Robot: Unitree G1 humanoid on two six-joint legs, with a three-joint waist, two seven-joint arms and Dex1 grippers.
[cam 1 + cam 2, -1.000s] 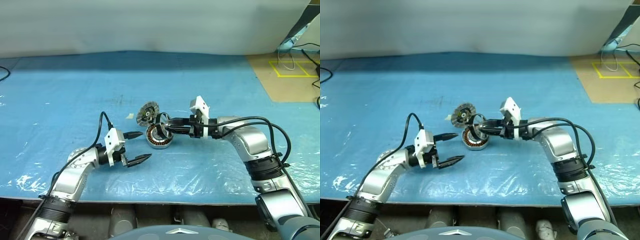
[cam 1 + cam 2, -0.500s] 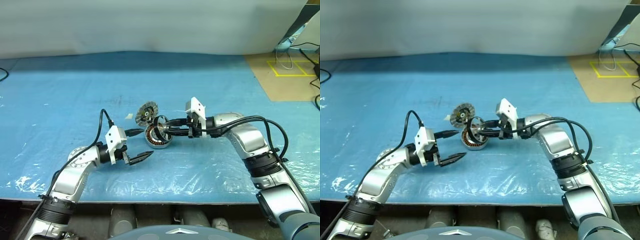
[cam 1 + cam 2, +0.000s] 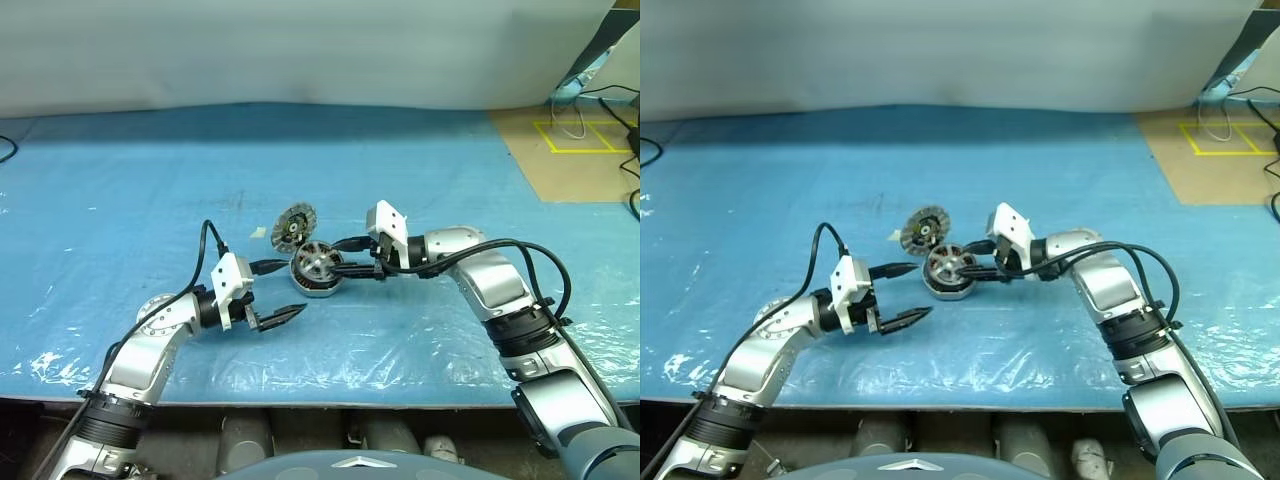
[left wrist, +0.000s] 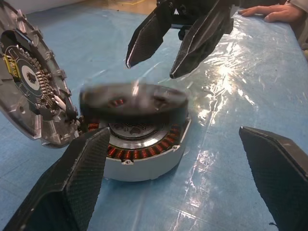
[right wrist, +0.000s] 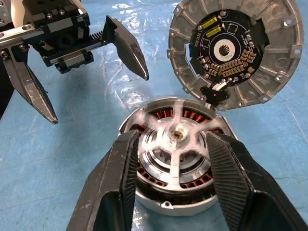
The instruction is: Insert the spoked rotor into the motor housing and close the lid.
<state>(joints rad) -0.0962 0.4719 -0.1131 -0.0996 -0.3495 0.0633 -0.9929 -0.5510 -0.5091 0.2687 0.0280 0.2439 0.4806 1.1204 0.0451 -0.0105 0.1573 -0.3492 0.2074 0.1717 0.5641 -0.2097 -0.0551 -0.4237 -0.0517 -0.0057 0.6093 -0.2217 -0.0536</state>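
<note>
Nearest on the blue-covered bench (image 3: 120,180), the left tool (image 3: 277,293) hangs with its fingers spread wide and empty, just beside the motor housing (image 3: 318,270). The spoked rotor (image 5: 175,139) is in mid-air, dropping, just above the housing's copper windings, blurred in the wrist views. The right tool (image 5: 173,159) straddles the rotor, fingers parted on either side; whether they touch it I cannot tell. Behind, the lid (image 3: 295,227) stands tilted against the housing, circuit face showing.
</note>
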